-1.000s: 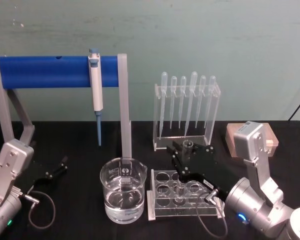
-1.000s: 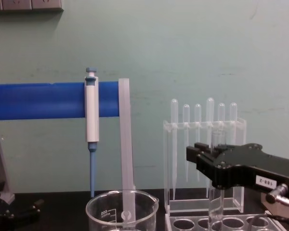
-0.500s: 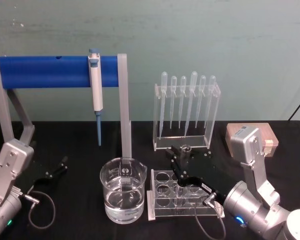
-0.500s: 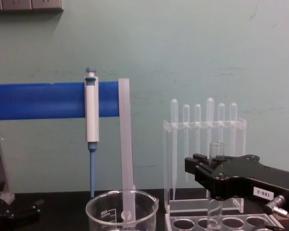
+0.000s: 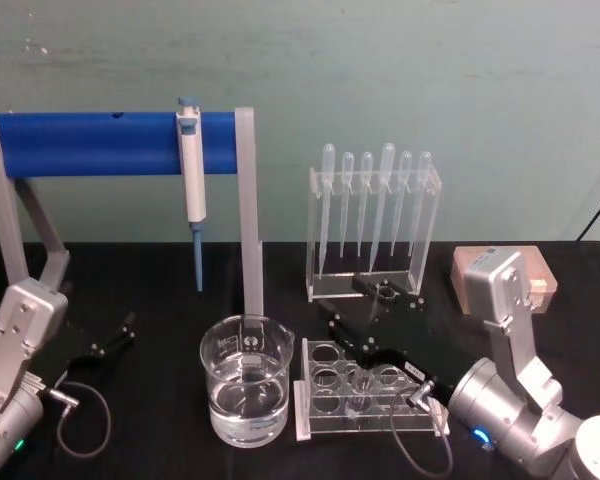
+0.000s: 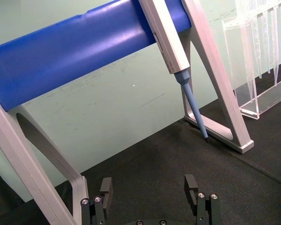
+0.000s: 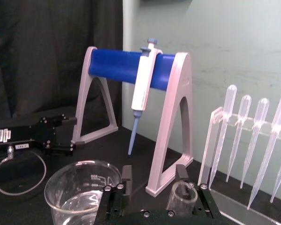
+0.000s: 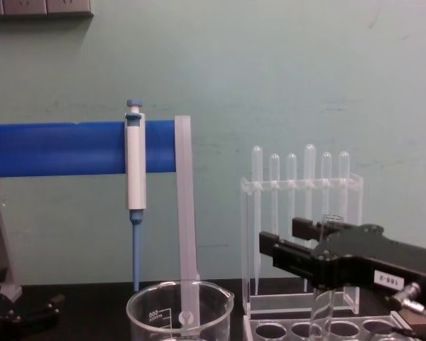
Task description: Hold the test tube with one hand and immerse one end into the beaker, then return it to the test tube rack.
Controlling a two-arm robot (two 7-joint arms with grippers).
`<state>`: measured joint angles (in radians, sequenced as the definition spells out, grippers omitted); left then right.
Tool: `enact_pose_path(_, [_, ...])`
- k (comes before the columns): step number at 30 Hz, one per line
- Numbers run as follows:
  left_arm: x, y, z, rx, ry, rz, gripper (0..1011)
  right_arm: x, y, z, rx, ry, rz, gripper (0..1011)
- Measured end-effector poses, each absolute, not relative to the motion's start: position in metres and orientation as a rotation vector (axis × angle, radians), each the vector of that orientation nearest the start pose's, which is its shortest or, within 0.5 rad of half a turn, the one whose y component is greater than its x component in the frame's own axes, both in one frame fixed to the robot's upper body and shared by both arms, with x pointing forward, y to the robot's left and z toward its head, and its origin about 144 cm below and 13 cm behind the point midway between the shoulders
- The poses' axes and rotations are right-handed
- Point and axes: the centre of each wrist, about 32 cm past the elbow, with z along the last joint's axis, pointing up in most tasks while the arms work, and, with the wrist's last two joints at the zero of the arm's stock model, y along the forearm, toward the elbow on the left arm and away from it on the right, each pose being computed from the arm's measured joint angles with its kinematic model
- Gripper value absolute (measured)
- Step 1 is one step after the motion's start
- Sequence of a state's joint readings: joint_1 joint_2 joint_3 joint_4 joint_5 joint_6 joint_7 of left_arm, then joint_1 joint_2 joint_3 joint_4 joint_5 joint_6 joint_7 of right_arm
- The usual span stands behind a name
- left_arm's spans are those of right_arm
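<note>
Late stage, by the look of it: the tube is seen upright in the rack, in the second hole from the left, at about 3 o'clock from the beaker. Whether the dip was done cannot be confirmed; the tube standing in the rack suggests the return is made and only the retreat is left.

Right end effector is released: in the right wrist view the jaws are spread and the tube rim is seen next to one finger, with an open gap on the other side. Left end effector is parked on the desk at 9 o'clock from the beaker, jaws spread, nothing held.

Materials:
- Tube: clear glass, thin wall, open round rim.
- Beaker: wide clear glass, pour spout, white graduations, roughly a third filled with clear liquid.
- Rack: clear plastic, multi-hole.
- End effectors: black, flat-jawed, hard-edged.
- Desk: matte black cloth.
</note>
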<state>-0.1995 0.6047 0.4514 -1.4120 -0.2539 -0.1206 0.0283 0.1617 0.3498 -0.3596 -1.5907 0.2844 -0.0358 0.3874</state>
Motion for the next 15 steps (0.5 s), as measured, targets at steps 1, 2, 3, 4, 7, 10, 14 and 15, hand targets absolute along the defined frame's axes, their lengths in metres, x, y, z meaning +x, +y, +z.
enact_pose_path(1, [0.489, 0.31, 1.14, 0.304, -0.285, 1.248, 1000, 0.485, -0.219, 1.183, -0.009, -0.139, -0.839, 609])
enact_pose_path(2, [0.489, 0.31, 1.14, 0.304, -0.285, 1.248, 1000, 0.484, -0.219, 1.184, -0.007, -0.142, -0.84, 626])
enact_pose_path(3, [0.489, 0.31, 1.14, 0.304, -0.285, 1.248, 1000, 0.484, -0.22, 1.187, 0.0, -0.149, -0.844, 666])
enact_pose_path(4, [0.489, 0.31, 1.14, 0.304, -0.285, 1.248, 1000, 0.483, -0.221, 1.189, 0.004, -0.154, -0.846, 682])
enact_pose_path(7, [0.489, 0.31, 1.14, 0.304, -0.285, 1.248, 1000, 0.48, -0.223, 1.196, 0.02, -0.171, -0.857, 763])
enact_pose_path(10, [0.489, 0.31, 1.14, 0.304, -0.285, 1.248, 1000, 0.477, -0.228, 1.203, 0.044, -0.188, -0.874, 869])
enact_pose_path(14, [0.489, 0.31, 1.14, 0.304, -0.285, 1.248, 1000, 0.471, -0.237, 1.21, 0.079, -0.203, -0.909, 969])
enact_pose_path(15, [0.489, 0.31, 1.14, 0.304, -0.285, 1.248, 1000, 0.469, -0.24, 1.211, 0.089, -0.207, -0.919, 982])
